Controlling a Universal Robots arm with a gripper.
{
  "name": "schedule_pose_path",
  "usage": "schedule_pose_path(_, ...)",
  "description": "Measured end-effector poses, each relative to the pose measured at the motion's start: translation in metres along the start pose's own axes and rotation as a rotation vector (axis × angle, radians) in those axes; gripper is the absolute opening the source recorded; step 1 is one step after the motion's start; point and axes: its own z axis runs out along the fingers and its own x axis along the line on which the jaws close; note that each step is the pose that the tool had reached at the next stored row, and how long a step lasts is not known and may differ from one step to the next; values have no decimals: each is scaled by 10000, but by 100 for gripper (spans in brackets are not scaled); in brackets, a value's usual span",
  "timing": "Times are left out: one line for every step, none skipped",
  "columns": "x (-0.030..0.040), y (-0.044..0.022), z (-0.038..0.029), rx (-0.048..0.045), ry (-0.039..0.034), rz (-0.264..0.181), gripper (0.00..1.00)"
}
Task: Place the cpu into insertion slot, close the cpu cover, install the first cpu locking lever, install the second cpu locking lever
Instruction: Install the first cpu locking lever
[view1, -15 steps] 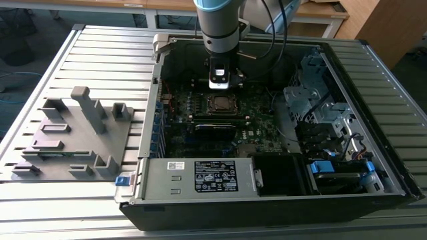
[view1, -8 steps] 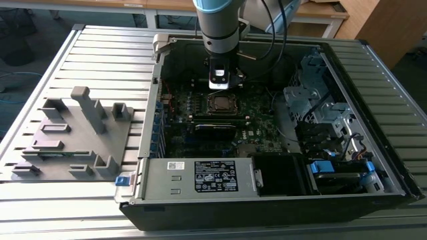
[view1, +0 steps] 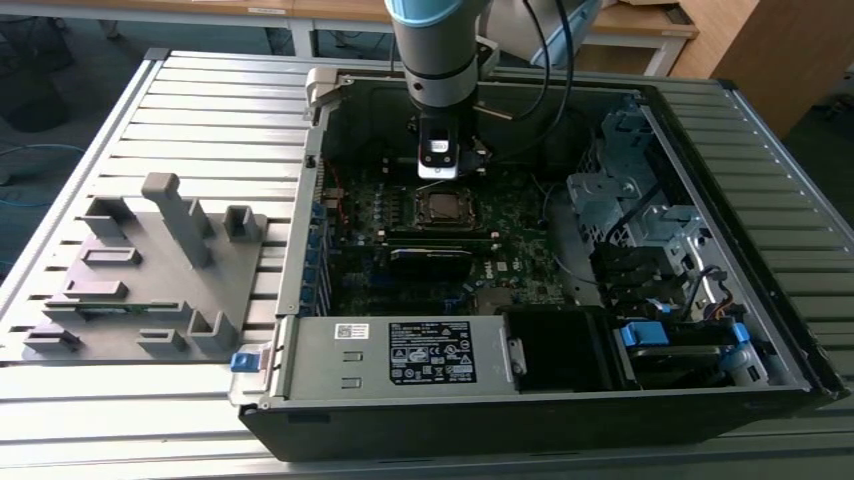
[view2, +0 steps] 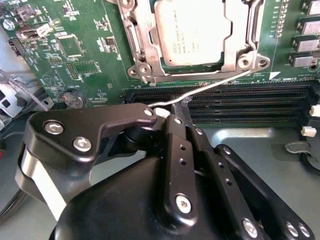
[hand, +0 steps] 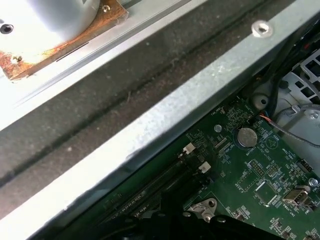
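Step in hand: installing a cpu locking lever, judged from the fingers being at the lever; which of the two levers it is cannot be told.
cpu (view2: 192, 32): lying flat in the insertion slot (view2: 134, 69) on the motherboard (view2: 85, 65).
cpu cover (view2: 239, 47): down over the chip, its frame lying around the edges.
End effector (view2: 159, 114): in the second wrist view the fingers appear shut on nothing, against the free end of the thin wire locking lever (view2: 215, 82). The lever rises at a slant from the socket corner across the memory slots (view2: 240, 102).
Exterior view: the end effector (view1: 445, 172) hangs inside the open computer case (view1: 400, 430), with the chip just at its 6 o'clock. The case stands on the slatted worktop (view1: 200, 110).
What the step calls for: probably a firm hold on the springy wire while it is pushed down and hooked under its catch; slipping is the risk.
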Motion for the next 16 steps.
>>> schedule_pose_path(0, 1, -6, 2, 0, 1, 10)
schedule_pose_path(-1, 5, -18, 1, 0, 1, 10)
schedule_pose_path(-1, 10, -33, 0, 0, 1, 10)
schedule_pose_path(-2, 16, -51, 0, 0, 0, 10)
schedule_pose_path(-3, 21, -69, -3, 0, 1, 10)
schedule_pose_path(-4, 27, -87, -3, 2, 1, 10)
schedule_pose_path(-5, 32, -105, -3, 4, 1, 10)
schedule_pose_path(-5, 38, -123, -8, 7, 3, 10)
schedule_pose_path(-6, 44, -140, -14, 10, 4, 10)
schedule_pose_path(-6, 48, -155, -17, 13, 5, 10)
schedule_pose_path(-7, 51, -166, -19, 16, 6, 10)
schedule_pose_path(-7, 54, -173, -21, 17, 7, 10)
schedule_pose_path(-8, 56, -182, -22, 18, 7, 10)
schedule_pose_path(-8, 59, -190, -24, 19, 7, 10)
schedule_pose_path(-8, 61, -198, -24, 19, 7, 10)
schedule_pose_path(-9, 64, -207, -25, 20, 7, 10)
